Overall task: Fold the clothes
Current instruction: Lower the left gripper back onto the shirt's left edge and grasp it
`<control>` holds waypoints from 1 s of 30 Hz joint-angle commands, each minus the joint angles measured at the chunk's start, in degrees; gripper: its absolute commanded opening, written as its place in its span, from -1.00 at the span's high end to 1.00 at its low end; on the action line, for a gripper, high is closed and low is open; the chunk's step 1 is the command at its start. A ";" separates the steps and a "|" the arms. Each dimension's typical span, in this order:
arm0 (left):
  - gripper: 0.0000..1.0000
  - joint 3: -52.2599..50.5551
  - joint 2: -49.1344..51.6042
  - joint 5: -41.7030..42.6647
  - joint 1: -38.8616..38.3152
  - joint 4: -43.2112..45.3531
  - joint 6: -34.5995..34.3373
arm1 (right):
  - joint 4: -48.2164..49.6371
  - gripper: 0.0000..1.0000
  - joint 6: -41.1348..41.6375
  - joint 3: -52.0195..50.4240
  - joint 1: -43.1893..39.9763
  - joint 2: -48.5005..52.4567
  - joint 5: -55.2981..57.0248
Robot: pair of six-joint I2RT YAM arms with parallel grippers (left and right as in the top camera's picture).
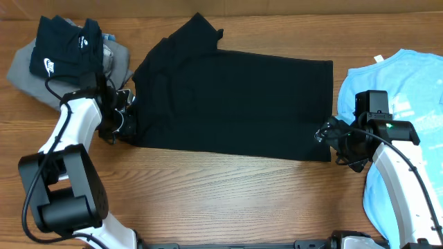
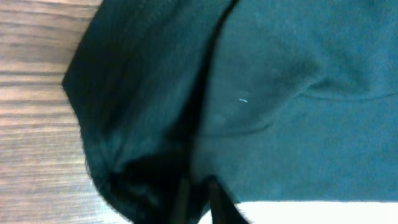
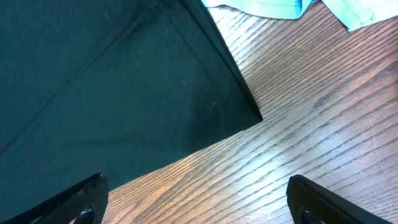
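The large black T-shirt (image 1: 232,104) lies spread across the middle of the wooden table, one sleeve pointing to the back. My left gripper (image 1: 126,119) is at the shirt's left edge, shut on a bunch of its black cloth, which fills the left wrist view (image 2: 249,112). My right gripper (image 1: 325,131) is open and empty, just off the shirt's front right corner (image 3: 252,112); one finger hangs over the shirt's edge, the other over bare wood.
A small black garment with a white swoosh (image 1: 66,45) lies on a grey garment (image 1: 24,72) at the back left. A light blue T-shirt (image 1: 398,104) lies at the right edge, its hem in the right wrist view (image 3: 267,7).
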 commanded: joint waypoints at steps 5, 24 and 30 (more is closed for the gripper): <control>0.92 1.16 1.01 -0.31 0.61 3.78 -0.46 | 0.39 -0.89 0.20 0.96 -0.48 0.07 0.52; 0.17 1.75 1.01 -5.70 1.14 7.82 -4.04 | 3.21 -0.82 0.42 -0.24 -0.48 8.76 3.67; 0.10 1.75 1.01 -5.73 1.18 5.38 -4.72 | 2.67 -0.56 0.42 -0.24 -0.48 14.67 3.28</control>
